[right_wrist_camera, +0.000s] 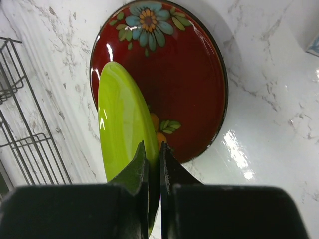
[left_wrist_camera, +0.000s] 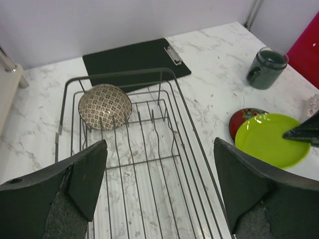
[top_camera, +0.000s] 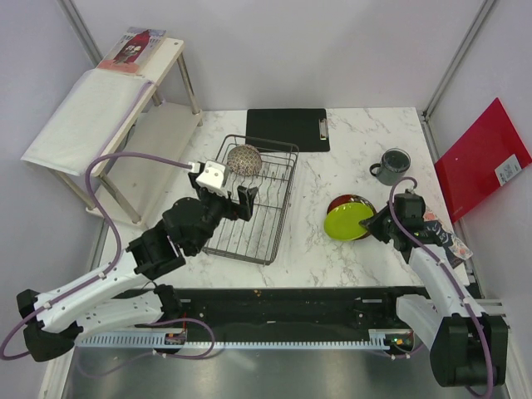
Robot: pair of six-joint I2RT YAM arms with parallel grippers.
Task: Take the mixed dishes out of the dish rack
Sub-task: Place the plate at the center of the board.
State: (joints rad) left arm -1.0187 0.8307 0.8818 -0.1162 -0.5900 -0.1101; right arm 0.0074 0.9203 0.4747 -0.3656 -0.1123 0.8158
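Overhead, the left hand (top_camera: 226,202) hangs above the middle of the dish rack (top_camera: 285,199) with its fingers spread wide apart and nothing between them. Its wrist view shows both dark fingers (left_wrist_camera: 84,174) framing the rack's grid bottom (left_wrist_camera: 119,74), which sits on the marble worktop (top_camera: 349,141).

The only dish in the rack is the speckled bowl (top_camera: 244,160). It stands on its side in the far left corner, leaning among the upright dividers, with its patterned outside facing the left wrist camera (left_wrist_camera: 104,105).

The right hand (top_camera: 378,224) is to the right of the rack, clamped on the near rim of the lime-green plate (top_camera: 347,220). In its wrist view the two fingertips pinch the plate's edge between them (right_wrist_camera: 152,149). The plate (right_wrist_camera: 122,119) is tilted, its far side resting over the dark red plate (right_wrist_camera: 179,74).

The red plate lies flat on the worktop (right_wrist_camera: 259,99), and its flower pattern shows around the green one. From above, only a crescent of it (top_camera: 341,200) peeks out beyond the green plate.

The dark grey-green mug (top_camera: 392,165) stands upright on the worktop, beyond the plates towards the far right corner and well apart from them. A black clipboard (top_camera: 287,129) lies flat just beyond the rack's far end.
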